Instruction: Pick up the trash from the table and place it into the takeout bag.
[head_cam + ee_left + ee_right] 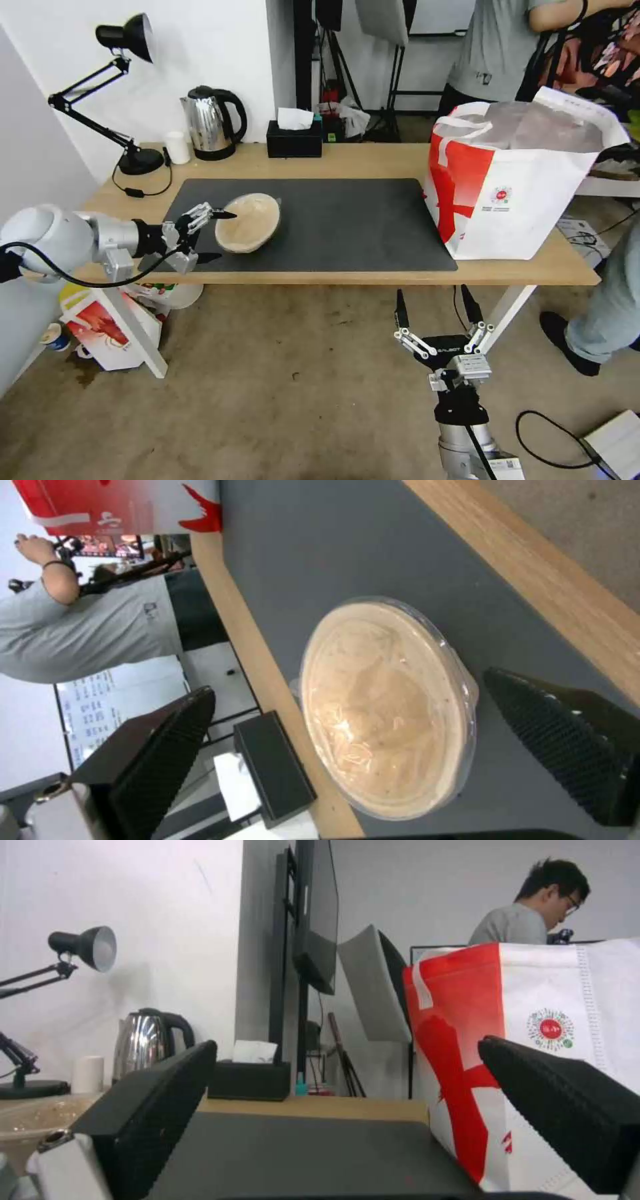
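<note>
On the long light-wood table [373,160] with the large dark grey mat [347,220], the tan paper bowl with a clear plastic film over it [248,222] sits on the left part of the mat, tilted a little toward the front edge. The left gripper [215,235] is at about 9 o'clock from this bowl, reaching in from the left, and its jaws are spread wide: one black finger [223,215] lies over the near rim of the bowl and the other one is low beside the bowl on the mat, so the bowl is between them but not squeezed. In the left wrist view the same bowl [387,710] lies between the two dark fingers with free space on both sides. The big boxy white takeout bag with the red side panel [513,180] stands at 3 o'clock from the bowl, well apart, on the right end of the table, its mouth open and the silver lining visible. The right gripper [437,313] hangs below the front edge of the table, at about 4 o'clock from the bowl, with jaws apart and nothing in them.
</note>
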